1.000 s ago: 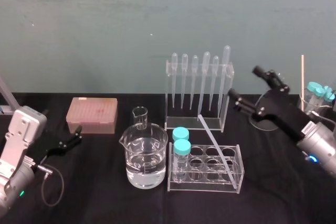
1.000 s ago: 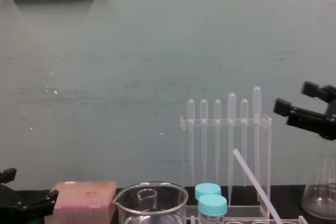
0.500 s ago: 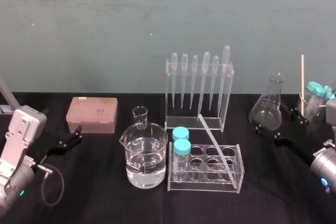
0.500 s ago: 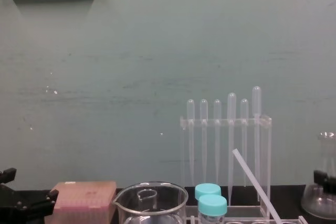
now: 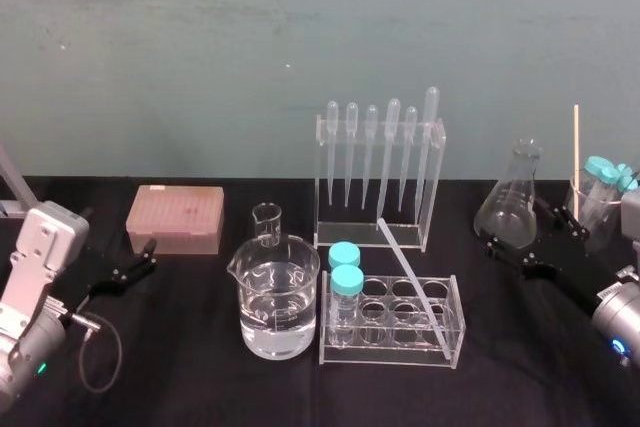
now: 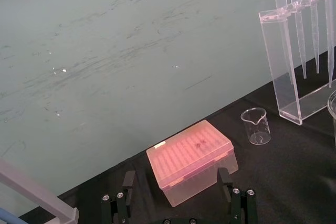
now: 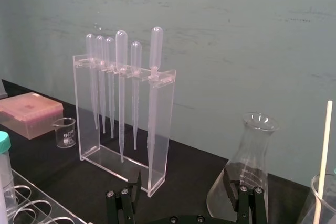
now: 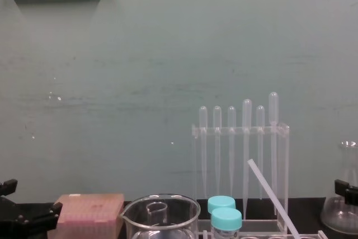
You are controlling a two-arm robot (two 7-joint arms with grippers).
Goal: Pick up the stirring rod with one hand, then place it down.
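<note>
The long, thin, translucent-white stirring rod (image 5: 408, 269) is seen leaning in the clear acrylic test-tube rack (image 5: 390, 358). Its lower end is sunk in a well near the rack's right end, and its upper end is tilted back and to the left, towards the base of the tall clear pipette rack (image 5: 370, 236). The lean is judged to come from the well being far wider than the rod. The upper part is thereby left free above the rack, where it could be gripped. Two teal-capped tubes (image 5: 345, 267) are stood at the rack's opposite end, apart from the rod.

The black, blocky right gripper (image 7: 184, 195) is held low over the black table at the right, just beside the clear conical glass flask (image 5: 510, 202). Its jaws are spread wide and nothing is held between them. The rod lies well apart from it, to its left, with the rack's right end between the two.

The left gripper (image 6: 177, 200) is parked at the table's left, also spread wide and empty, facing the pink lidded box (image 5: 175, 217). A large glass beaker of clear liquid (image 5: 278, 302) is set between it and the rod, so the right gripper is judged the better placed.

Since the rod is touched by neither gripper, it cannot be told whether the pick-up is yet to be made or the rod is already set down.
</note>
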